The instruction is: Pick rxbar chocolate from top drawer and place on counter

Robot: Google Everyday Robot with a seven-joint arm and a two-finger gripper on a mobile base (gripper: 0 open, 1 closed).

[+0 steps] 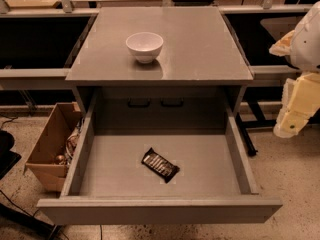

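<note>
Here, rxbar chocolate (160,165) askew mid-floor in the open top drawer (150,211), gripper (294,115) (hold: cannot tell) well right, outside the wall; floor showing all round.

The drawer (160,210) stands pulled out, and the bar (160,165) lies slantwise on its floor near the middle, clear of the walls. Above and behind the drawer is the counter (200,44), carrying a bowl (144,46). A box (47,149) sits just left of the drawer, and the pincer (292,116) hangs outside its right wall.
</note>
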